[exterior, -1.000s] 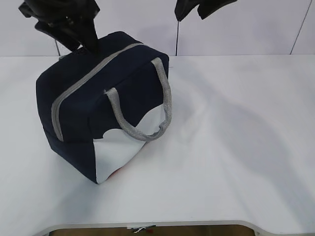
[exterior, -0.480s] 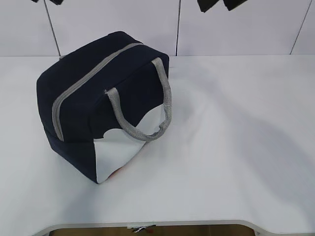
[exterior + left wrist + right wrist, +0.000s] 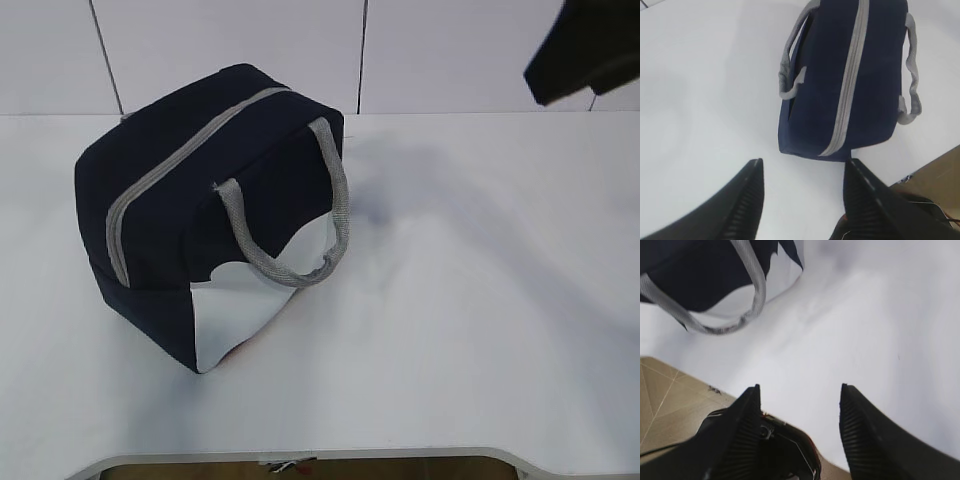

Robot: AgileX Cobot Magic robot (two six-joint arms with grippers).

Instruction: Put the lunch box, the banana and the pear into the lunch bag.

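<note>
The navy lunch bag (image 3: 200,220) stands on the left of the white table, its grey zipper (image 3: 170,170) shut along the top and a grey handle (image 3: 300,230) drooping over the white side panel. In the left wrist view, the lunch bag (image 3: 850,85) lies ahead of my left gripper (image 3: 804,161), which hangs open and empty above bare table. My right gripper (image 3: 800,385) is open and empty too, with the lunch bag (image 3: 690,270) off to its upper left. In the exterior view only a dark part of my right arm (image 3: 585,55) shows, top right. The lunch box, banana and pear are out of view.
The white table (image 3: 470,300) stretches to the right of the bag. Its rounded front edge (image 3: 300,455) runs along the bottom, with brown floor (image 3: 665,405) below. A white panelled wall (image 3: 450,50) stands behind.
My left gripper has lifted from the bag's back corner and left the exterior view. My right arm has swung to the right and come lower at the top right.
</note>
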